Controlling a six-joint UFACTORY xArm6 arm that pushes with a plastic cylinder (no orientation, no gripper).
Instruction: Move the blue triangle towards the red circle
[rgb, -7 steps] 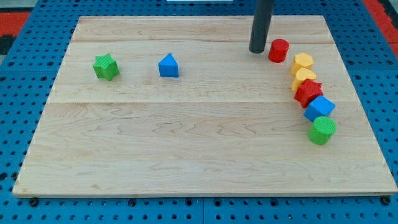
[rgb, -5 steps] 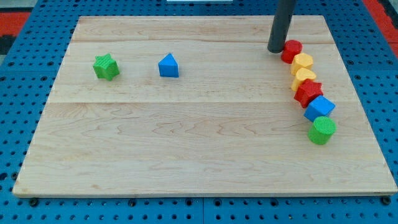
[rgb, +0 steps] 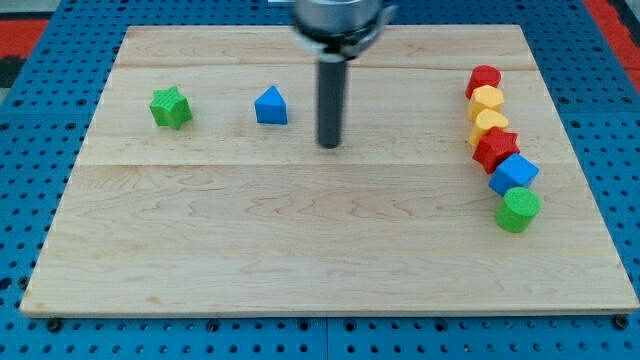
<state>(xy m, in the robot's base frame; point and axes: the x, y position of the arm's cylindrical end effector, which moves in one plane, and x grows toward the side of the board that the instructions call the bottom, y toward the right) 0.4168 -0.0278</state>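
Note:
The blue triangle (rgb: 271, 106) sits on the wooden board (rgb: 300, 230) at the upper left of centre. The red circle (rgb: 484, 80) stands at the upper right, at the top of a curved row of blocks. My tip (rgb: 328, 143) rests on the board a short way to the right of the blue triangle and slightly below it, not touching it. The red circle is far to the tip's right.
A green star (rgb: 171, 107) lies left of the blue triangle. Below the red circle run two yellow blocks (rgb: 488, 99) (rgb: 489, 122), a red star (rgb: 497, 148), a blue cube (rgb: 514, 174) and a green cylinder (rgb: 518, 210), touching in a line.
The tip pushed the red circle right against the yellow block, then swept far left to a spot just right of the blue triangle. The other blocks have not moved.

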